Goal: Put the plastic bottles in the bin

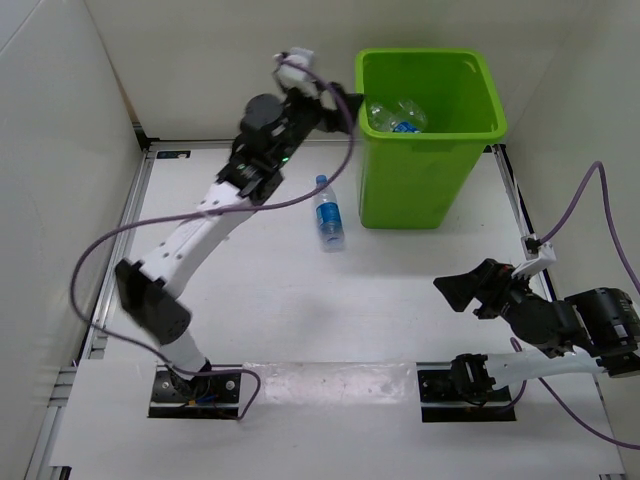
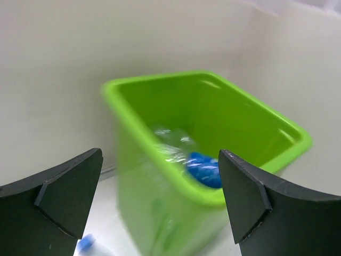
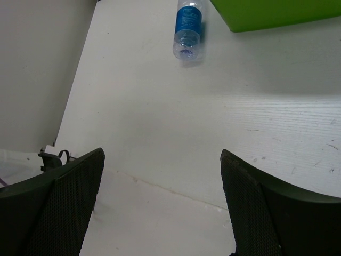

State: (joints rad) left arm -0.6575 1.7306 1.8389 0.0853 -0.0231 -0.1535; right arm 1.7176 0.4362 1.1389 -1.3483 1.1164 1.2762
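Note:
The lime-green bin (image 1: 470, 140) stands at the back of the table, with clear plastic bottles (image 1: 396, 115) lying inside it. In the left wrist view the bin (image 2: 160, 213) is blurred and one bottle with a blue label (image 2: 202, 168) shows inside. Another blue-capped, blue-labelled bottle (image 1: 327, 212) lies on the table just left of the bin; it also shows in the right wrist view as the bottle (image 3: 188, 29). My left gripper (image 1: 350, 100) hangs open at the bin's left rim, nothing between its jaws (image 2: 160, 208). My right gripper (image 1: 462, 293) stands open and empty at the near right.
White walls enclose the table on the left, back and right. A metal rail (image 1: 130, 220) runs along the table's left edge. Purple cables (image 1: 90, 270) loop from both arms.

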